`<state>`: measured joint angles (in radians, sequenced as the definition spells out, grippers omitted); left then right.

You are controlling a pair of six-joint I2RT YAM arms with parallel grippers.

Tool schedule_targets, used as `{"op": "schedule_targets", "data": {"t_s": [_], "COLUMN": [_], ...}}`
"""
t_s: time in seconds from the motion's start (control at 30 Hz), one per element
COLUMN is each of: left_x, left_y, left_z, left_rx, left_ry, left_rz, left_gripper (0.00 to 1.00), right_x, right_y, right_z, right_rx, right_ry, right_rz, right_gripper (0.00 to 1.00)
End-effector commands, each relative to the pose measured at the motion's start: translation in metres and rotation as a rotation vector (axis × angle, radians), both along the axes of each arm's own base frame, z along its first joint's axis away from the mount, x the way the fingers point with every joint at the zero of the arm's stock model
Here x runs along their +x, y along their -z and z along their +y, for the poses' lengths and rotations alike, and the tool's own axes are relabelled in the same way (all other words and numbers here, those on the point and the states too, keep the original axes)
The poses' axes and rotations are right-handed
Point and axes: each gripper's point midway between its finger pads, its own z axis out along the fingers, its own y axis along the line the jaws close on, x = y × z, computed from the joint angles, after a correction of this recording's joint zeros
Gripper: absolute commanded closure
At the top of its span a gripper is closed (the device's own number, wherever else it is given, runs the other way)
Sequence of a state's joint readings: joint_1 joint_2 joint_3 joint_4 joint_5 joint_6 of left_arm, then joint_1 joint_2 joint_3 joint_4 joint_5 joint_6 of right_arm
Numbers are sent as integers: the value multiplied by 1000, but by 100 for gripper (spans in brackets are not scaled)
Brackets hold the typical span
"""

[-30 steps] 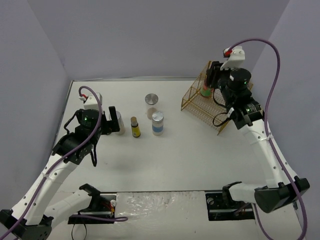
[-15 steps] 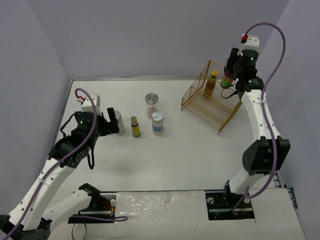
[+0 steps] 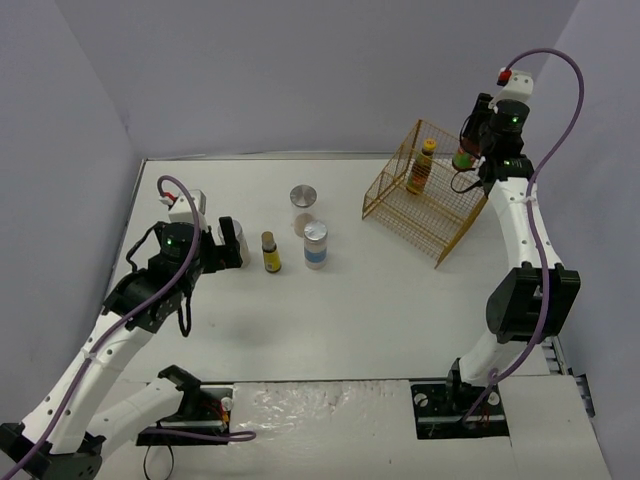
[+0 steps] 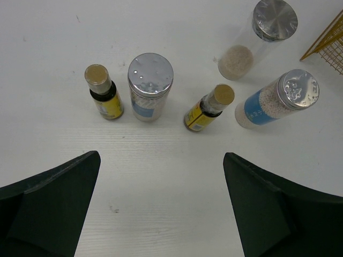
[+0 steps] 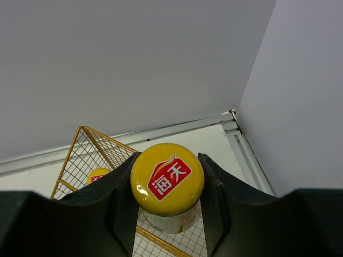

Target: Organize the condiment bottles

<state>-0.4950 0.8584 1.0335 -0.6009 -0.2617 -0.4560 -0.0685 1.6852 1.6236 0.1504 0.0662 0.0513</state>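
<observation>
The right hand (image 5: 168,184) is clamped on a yellow-capped bottle (image 5: 168,178), with one finger against each side of the cap. It holds the bottle off the counter (image 4: 161,187), over the rim of the gold wire basket (image 3: 425,210). Below and to that hand's left, a second capped bottle (image 3: 420,168) stands upright inside the basket.

The left hand (image 4: 161,158) is spread wide and holds nothing. Five bottles stand on the counter ahead of its fingers. The left brown bottle (image 4: 103,99) and the perforated-lid jar (image 4: 150,85) stand just beside each other. To their right is the middle brown bottle (image 4: 209,108), then the blue-labelled jar (image 4: 276,99). The clear jar (image 4: 257,32) is farthest out.
</observation>
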Motion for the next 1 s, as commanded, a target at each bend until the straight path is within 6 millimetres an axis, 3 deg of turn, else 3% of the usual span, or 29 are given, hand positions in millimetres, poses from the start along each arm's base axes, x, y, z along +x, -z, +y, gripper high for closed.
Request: {"op": "schedule_targets", "data": {"t_s": [0.0, 0.07, 0.27, 0.47, 0.53, 0.7, 0.87, 0.97], "left_x": [10, 10, 10, 8, 7, 8, 9, 10], "left_y": [-12, -10, -7, -3, -1, 0, 1, 0], "left_z": [-5, -6, -6, -4, -5, -6, -8, -9], "left_rx": [-48, -49, -48, -40, -40, -44, -44, -44], "left_ry": [-8, -4, -9, -8, -6, -3, 2, 2], "left_rz": [-49, -43, -37, -26, -21, -17, -12, -12], "left_gripper": [3, 3, 3, 3, 3, 3, 3, 3], "right_x": [4, 7, 14, 20, 21, 20, 10, 1], "right_y": [-81, -71, -17, 17, 28, 49, 41, 29], "right_z": [2, 3, 11, 12, 12, 12, 16, 19], "right_rx": [-19, -18, -10, -8, -7, -8, -16, -22], "right_ry": [-32, -40, -86, -95, -93, -97, -113, -130], "right_rz": [-292, -284, -219, -177, -154, -98, -85, -75], "right_gripper": [100, 100, 100, 98, 93, 70, 42, 33]}}
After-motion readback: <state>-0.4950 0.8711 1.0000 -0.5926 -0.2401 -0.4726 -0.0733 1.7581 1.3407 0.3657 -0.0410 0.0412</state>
